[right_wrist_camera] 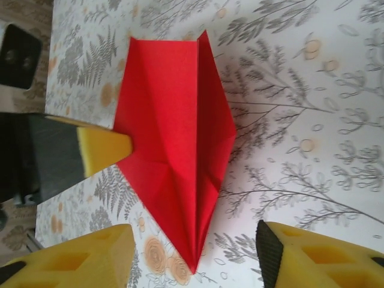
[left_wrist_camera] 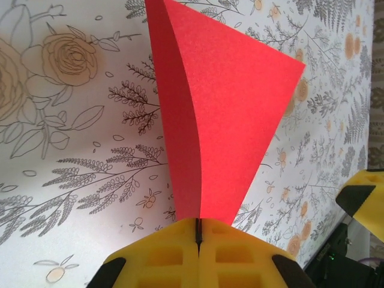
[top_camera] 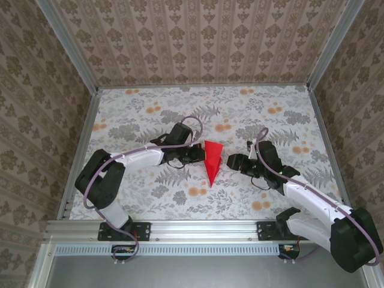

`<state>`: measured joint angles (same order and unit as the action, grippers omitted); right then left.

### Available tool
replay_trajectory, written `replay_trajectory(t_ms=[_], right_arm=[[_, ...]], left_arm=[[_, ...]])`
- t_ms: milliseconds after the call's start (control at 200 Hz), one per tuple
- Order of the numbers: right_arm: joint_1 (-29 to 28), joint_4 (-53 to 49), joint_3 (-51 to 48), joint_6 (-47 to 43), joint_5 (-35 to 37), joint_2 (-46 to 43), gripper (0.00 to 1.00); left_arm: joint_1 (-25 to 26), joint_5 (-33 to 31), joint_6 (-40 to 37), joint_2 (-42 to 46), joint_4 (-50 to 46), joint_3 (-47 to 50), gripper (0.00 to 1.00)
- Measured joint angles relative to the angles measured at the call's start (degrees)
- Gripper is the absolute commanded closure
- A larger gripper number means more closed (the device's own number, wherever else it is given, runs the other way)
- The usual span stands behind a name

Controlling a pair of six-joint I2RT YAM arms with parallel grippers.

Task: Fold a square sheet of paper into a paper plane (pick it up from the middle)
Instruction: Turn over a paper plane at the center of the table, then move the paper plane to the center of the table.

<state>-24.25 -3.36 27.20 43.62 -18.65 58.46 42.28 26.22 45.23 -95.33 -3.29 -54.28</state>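
The bright red paper (top_camera: pixel 212 160) is a creased pointed dart shape in the middle of the floral table, its tip toward the near edge. My left gripper (top_camera: pixel 199 155) is shut on the paper's left edge; in the left wrist view the red sheet (left_wrist_camera: pixel 222 114) rises out of the closed yellow fingers (left_wrist_camera: pixel 174 255). My right gripper (top_camera: pixel 233 161) stands open just right of the paper, not touching it. In the right wrist view the folded paper (right_wrist_camera: pixel 177 144) lies ahead of my open yellow fingers (right_wrist_camera: pixel 312 258), with the left arm's yellow fingertip (right_wrist_camera: pixel 102 150) at its edge.
The floral tablecloth (top_camera: pixel 240 114) covers the whole table, with free room behind and to both sides of the arms. Patterned walls and metal frame posts (top_camera: pixel 327 54) enclose it. A metal rail (top_camera: pixel 198 228) runs along the near edge.
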Motion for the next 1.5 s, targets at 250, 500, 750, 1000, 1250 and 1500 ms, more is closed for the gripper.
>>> replay_trajectory(t_ms=[250,500,750,1000,1250,1500], right_arm=[[-6.4,0.5,2.5,-0.2,1.6,7.7,0.56],[-11.9,0.1,10.4,-1.9,4.4,17.4,0.59],[-13.5,-2.4,15.7,-3.8,6.9,24.8,0.61],[-13.6,-5.3,18.9,-6.4,9.1,28.7,0.56],[-13.8,-5.9,19.3,-7.5,8.7,31.6,0.5],[-15.0,-5.9,19.3,-7.0,6.4,31.6,0.46]], left_arm=[[-1.0,3.0,0.0,-2.6,6.2,3.5,1.0],[-2.2,3.7,0.0,-3.6,7.3,6.5,1.0],[-2.4,3.7,-0.1,-3.6,7.3,6.8,1.0],[-2.8,3.6,-0.6,-3.6,7.2,6.8,1.0],[-3.0,3.6,-0.9,-4.7,7.2,6.8,1.0],[-3.0,3.6,-0.9,-5.4,7.1,6.8,1.0]])
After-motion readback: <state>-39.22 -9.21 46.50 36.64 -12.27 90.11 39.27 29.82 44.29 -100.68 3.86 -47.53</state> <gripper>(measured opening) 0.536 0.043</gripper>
